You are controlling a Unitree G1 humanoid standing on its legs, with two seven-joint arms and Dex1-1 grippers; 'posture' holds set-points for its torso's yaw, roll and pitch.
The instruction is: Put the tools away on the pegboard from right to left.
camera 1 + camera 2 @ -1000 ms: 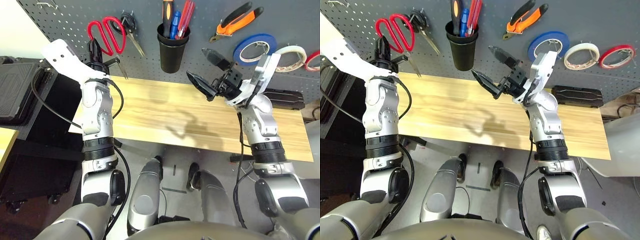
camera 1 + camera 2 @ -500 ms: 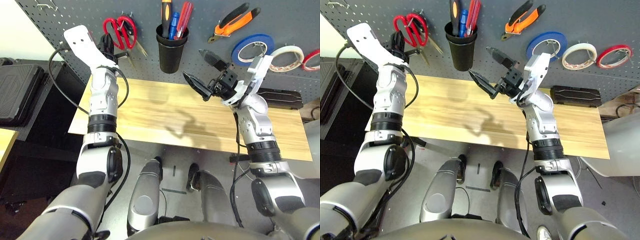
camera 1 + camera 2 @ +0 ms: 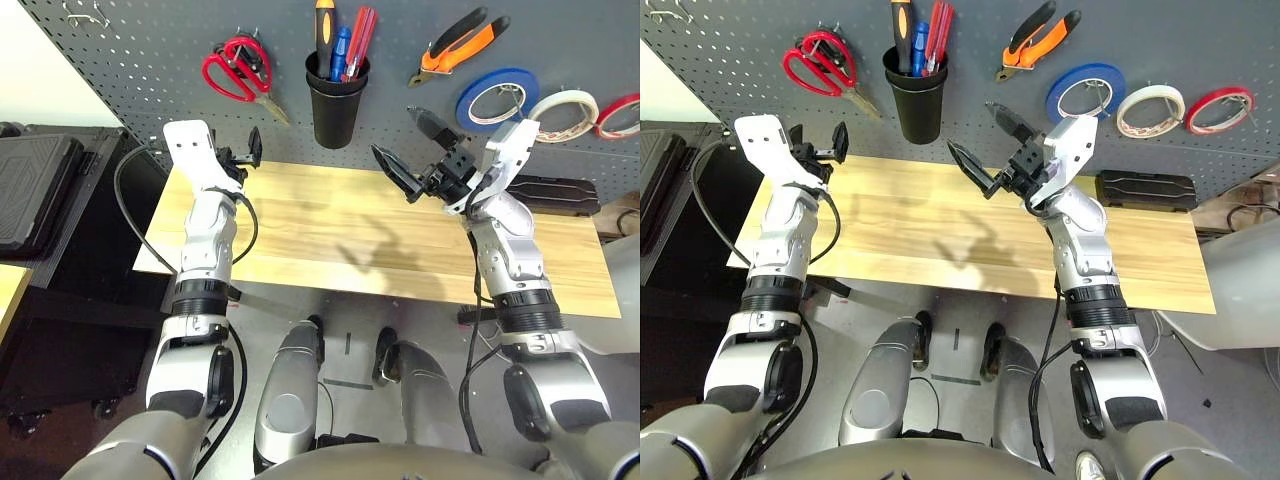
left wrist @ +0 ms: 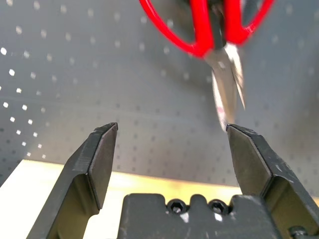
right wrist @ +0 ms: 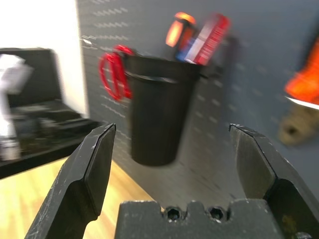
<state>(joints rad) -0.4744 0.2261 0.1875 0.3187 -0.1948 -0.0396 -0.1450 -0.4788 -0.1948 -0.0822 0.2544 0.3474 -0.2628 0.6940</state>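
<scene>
Red-handled scissors (image 3: 238,68) are hung at the pegboard's (image 3: 130,60) left end, blades angled down-right, apparently on one hook. Left gripper (image 3: 243,154) is seen empty with fingers spread, just below them; a bump on the blades could unhook them. Screwdriver (image 3: 324,28) is seated in the black cup (image 3: 334,97), pliers (image 3: 459,47) and cream-white tape roll (image 3: 566,111) are hung further right. Right gripper (image 3: 410,148) is also wide apart, empty, near the cup; a careless swing could clip it.

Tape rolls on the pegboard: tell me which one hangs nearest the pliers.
The blue roll. It hangs just right of the pliers; the cream-white roll and red roll hang farther right.
</scene>
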